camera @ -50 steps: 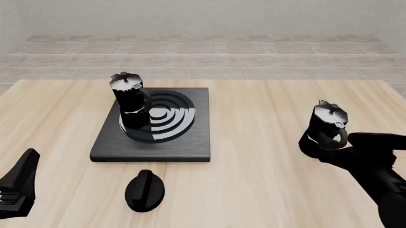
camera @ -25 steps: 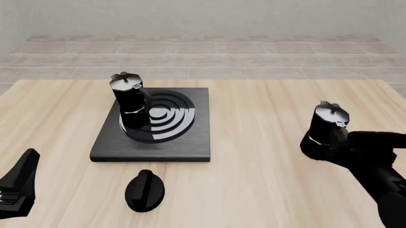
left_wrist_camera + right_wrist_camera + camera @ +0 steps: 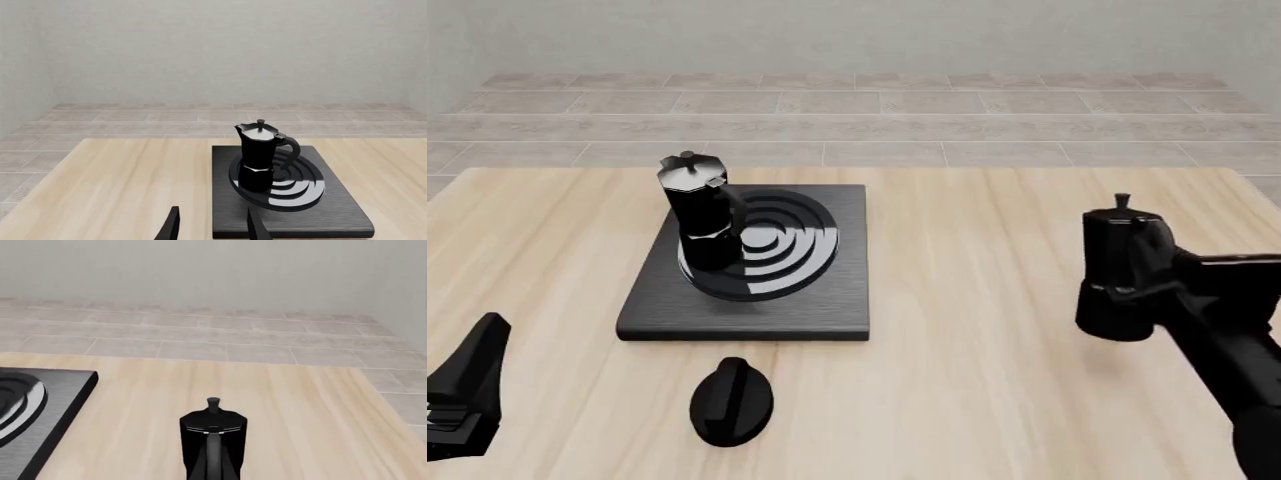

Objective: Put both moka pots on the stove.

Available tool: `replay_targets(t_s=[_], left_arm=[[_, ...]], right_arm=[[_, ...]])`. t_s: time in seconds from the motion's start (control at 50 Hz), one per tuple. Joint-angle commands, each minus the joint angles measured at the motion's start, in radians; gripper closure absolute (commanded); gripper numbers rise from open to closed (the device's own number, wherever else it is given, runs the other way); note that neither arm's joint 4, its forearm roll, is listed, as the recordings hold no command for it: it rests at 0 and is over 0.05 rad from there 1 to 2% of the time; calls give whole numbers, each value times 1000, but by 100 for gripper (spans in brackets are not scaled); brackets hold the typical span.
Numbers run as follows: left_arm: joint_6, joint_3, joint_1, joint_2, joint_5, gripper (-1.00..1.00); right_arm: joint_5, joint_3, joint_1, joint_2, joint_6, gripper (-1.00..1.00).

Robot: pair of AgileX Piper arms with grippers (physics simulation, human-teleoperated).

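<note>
1. setting: a pale wooden table stands before a grey tiled floor and a plain wall.
2. stove: a flat black slab with concentric rings, on the left half of the table. an oval black knob lies just in front of it.
3. first moka pot: upright on the left part of the burner rings, handle toward the ring centre. this pot is in place.
4. second moka pot: upright at the right side of the table, well apart from the stove, handle facing the right gripper.
5. right gripper: pressed against the pot's handle side. whether the fingers are clamped on it cannot be told; in the wrist view the pot hides them.
6. left gripper: fingers parted, holding nothing, parked near the table's front edge.
7. handling judgement: the pot appears rigid, smooth and tall for its base, so it is likely to tip or slip. grasp at the waisted middle or the handle, and keep it vertical in transit.
</note>
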Motion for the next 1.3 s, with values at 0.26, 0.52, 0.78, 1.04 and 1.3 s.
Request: replay_targets(t_s=[0.26,0.52,0.78,1.04,1.3], left_arm=[[0,0,0,0,0,-100],[0,0,0,0,0,-100],[0,0,0,0,0,-100],[0,0,0,0,0,-100],[0,0,0,0,0,-100]], right_arm=[[-26,-74,102,-197,34,100],[-117,-144,266,-112,71,100],[-187,-277,393,50,88,100],[-188,-423,457,181,119,100],[-188,-542,498,275,173,100]])
